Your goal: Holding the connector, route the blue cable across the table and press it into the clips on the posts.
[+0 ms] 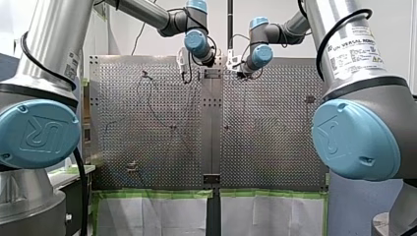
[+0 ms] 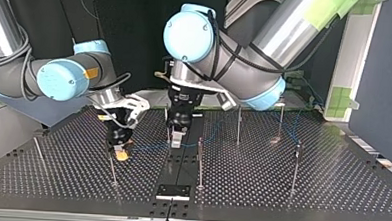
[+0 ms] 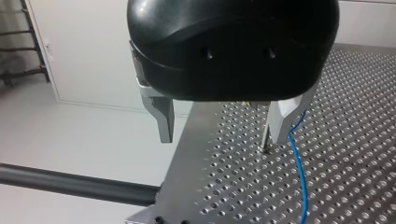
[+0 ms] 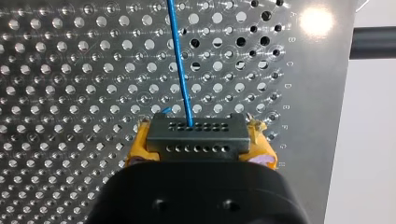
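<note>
Right wrist view: right arm's yellow-padded jaws clamp the grey rectangular connector (image 4: 196, 137); thin blue cable (image 4: 180, 60) runs from it over the perforated metal surface (image 4: 70, 93); left arm's jaws open, cable beside them.

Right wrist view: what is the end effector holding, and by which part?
My right end effector holds the grey connector by its two ends, between yellow pads; the blue cable leaves its front face.

Our left arm (image 1: 147, 12) and right arm (image 1: 295, 22) stretch far out, wrists turned down, close together. Our left gripper (image 3: 222, 133) holds its metal fingers parted; our right gripper (image 4: 201, 150) clamps its yellow pads on the connector (image 4: 196, 133).
</note>
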Controlling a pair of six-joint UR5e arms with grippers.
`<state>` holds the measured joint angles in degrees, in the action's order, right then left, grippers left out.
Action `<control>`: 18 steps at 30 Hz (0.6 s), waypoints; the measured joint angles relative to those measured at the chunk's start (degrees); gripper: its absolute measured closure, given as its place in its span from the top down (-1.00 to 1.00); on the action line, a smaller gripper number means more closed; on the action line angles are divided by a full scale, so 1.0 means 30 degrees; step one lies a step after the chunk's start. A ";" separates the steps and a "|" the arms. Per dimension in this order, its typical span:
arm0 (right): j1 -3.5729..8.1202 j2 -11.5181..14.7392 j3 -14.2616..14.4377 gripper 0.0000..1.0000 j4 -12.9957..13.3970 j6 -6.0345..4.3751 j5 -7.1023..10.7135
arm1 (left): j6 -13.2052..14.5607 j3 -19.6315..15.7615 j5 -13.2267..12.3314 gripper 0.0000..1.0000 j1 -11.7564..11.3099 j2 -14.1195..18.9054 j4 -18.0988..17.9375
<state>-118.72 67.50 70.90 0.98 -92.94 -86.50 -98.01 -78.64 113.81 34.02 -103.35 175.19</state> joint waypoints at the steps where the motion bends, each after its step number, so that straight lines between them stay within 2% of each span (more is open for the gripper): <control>1: 0.0002 0.0002 0.0000 -1.00 -0.0001 -0.0006 0.0001 | 0.0042 0.0202 0.0055 1.00 0.0001 -0.0189 0.0156; 7: 0.0032 0.0005 -0.0001 -1.00 -0.0007 -0.0018 0.0001 | 0.0122 0.0909 0.0094 1.00 0.0015 -0.1121 0.0277; 18: 0.0057 0.0006 0.0000 -1.00 -0.0002 -0.0019 0.0001 | 0.0021 0.1088 -0.0135 1.00 -0.0007 -0.1926 -0.0023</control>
<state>-118.55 67.52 70.90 0.97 -93.00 -86.49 -97.95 -75.38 113.40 33.99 -109.12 175.12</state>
